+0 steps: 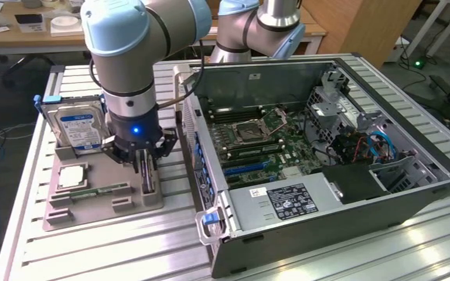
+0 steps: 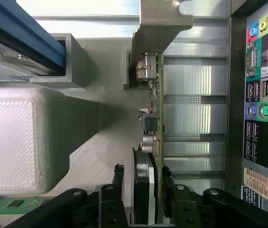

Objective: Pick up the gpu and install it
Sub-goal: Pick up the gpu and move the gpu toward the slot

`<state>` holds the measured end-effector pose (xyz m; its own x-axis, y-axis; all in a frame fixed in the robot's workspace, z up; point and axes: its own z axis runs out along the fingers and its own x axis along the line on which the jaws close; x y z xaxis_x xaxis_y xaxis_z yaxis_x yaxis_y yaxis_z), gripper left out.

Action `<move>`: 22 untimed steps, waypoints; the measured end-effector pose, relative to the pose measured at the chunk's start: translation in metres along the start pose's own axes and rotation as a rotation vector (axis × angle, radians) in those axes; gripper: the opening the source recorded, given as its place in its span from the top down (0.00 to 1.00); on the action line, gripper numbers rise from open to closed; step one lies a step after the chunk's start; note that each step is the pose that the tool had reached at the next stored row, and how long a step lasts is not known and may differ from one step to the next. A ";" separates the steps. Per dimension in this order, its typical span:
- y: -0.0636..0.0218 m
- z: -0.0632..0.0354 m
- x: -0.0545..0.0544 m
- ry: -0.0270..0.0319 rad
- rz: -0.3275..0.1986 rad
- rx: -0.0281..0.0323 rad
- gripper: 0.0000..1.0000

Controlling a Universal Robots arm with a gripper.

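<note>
The gripper (image 1: pixel 143 170) straddled the gpu (image 2: pixel 153 107), jaws slightly apart around it. Beneath it a grey tray (image 1: pixel 84 212) sat on a slatted metal table (image 1: pixel 92 252).

Slatted table (image 1: pixel 115 246) bears grey fixture (image 1: pixel 61 219) and open computer case (image 1: pixel 350 228).

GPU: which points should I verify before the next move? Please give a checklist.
1. The pincer straddles the gpu: ok.
2. The fingers closed on the gpu: not ok, a gap shows beside one.
3. The gpu upright in the tray: ok.
4. The case open, motherboard exposed: ok.
5. Its card slot free: cannot tell.
</note>
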<state>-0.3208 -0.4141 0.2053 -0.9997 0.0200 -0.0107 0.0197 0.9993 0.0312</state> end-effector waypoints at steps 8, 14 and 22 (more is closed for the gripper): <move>0.0000 0.0002 0.000 -0.0002 0.000 0.0010 0.65; 0.0000 0.0004 0.000 0.0000 0.000 0.0019 0.72; 0.0000 0.0005 0.000 -0.0002 0.000 0.0021 0.72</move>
<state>-0.3205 -0.4141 0.2048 -0.9997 0.0201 -0.0109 0.0197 0.9994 0.0291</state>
